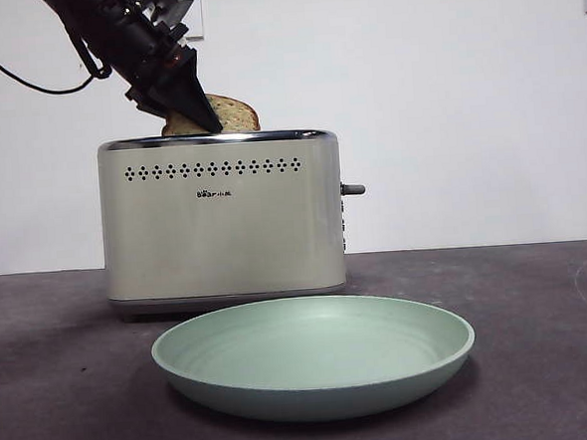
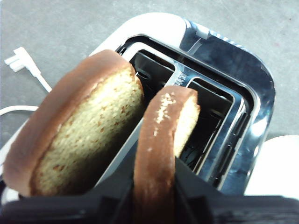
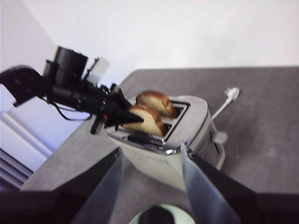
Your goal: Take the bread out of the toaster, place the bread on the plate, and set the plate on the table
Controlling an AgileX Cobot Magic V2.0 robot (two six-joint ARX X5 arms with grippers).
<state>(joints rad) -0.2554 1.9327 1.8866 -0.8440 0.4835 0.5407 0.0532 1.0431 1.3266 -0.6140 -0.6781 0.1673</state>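
Left end effector (image 1: 199,114) at the toaster (image 1: 222,216) top, angled down from the upper left in the front view, jaws clamped on the crust of one bread slice (image 2: 161,154) that stands in a slot. My left wrist view shows this slice edge-on between the jaws; a second slice (image 2: 77,140) sits beside it in the neighbouring slot, face toward the camera. Which of the two is wider I cannot tell from here. Both slices poke above the chrome rim. Right end effector (image 3: 152,186) hangs well back from the toaster, jaws apart, looking down on it. Mint-green plate (image 1: 314,356) rests on the dark surface (image 1: 54,374) just in front of the toaster. White power plug (image 2: 21,60) lies on the surface behind.
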